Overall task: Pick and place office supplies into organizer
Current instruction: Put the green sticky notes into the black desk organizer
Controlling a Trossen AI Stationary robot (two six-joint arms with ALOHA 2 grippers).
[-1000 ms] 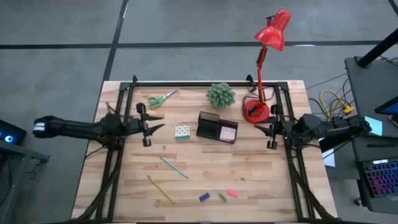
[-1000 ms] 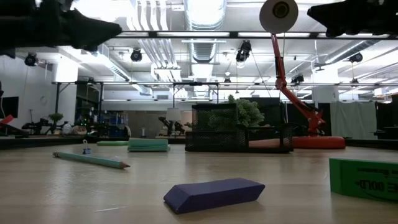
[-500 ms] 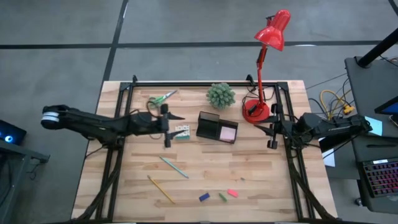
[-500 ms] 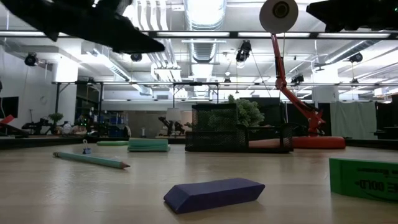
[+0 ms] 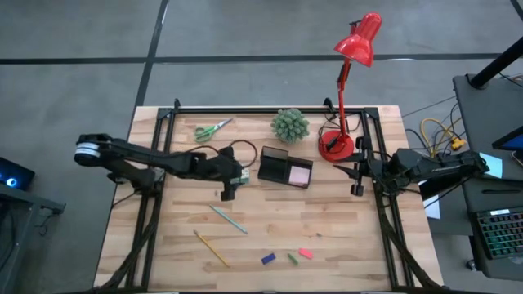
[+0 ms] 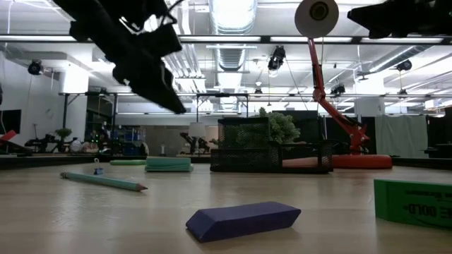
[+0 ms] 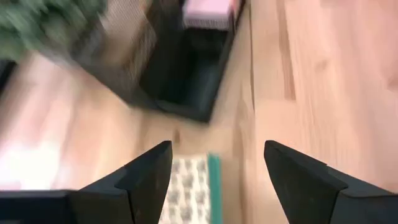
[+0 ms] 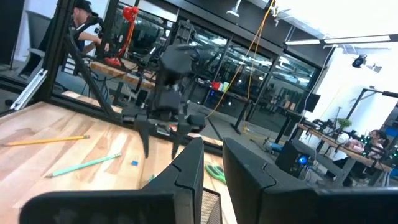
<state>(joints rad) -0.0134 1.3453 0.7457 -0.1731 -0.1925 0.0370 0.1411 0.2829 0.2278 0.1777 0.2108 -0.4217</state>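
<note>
My left gripper (image 5: 235, 178) hangs open and tipped downward over the white dotted cube (image 7: 189, 186), which lies flat on the table. The fingers stand to either side of the cube, above it, and in the low view the left gripper (image 6: 176, 106) is well clear of the table. Just beyond it is the black organizer (image 5: 286, 167), with a pink sticky-note pad (image 5: 299, 174) inside. Scissors (image 5: 212, 129), a teal pen (image 5: 228, 219), a yellow pencil (image 5: 212, 248) and small blue (image 5: 268, 259), green (image 5: 292, 258) and pink (image 5: 306, 253) pieces lie loose. My right gripper (image 5: 357, 175) waits at the right edge with its fingers nearly together and nothing between them.
A spiky green potted plant (image 5: 290, 124) stands behind the organizer. A red desk lamp (image 5: 337, 144) has its base at the far right. Black frame rails run along the table's left, right and far edges. Bare wood lies between the organizer and the pen.
My left gripper has swung from the table's left edge toward the right, reaching out over the white dotted cube, and has tipped from nearly level to slanting downward. It now covers most of the cube in the high view. Nothing on the table has moved.
</note>
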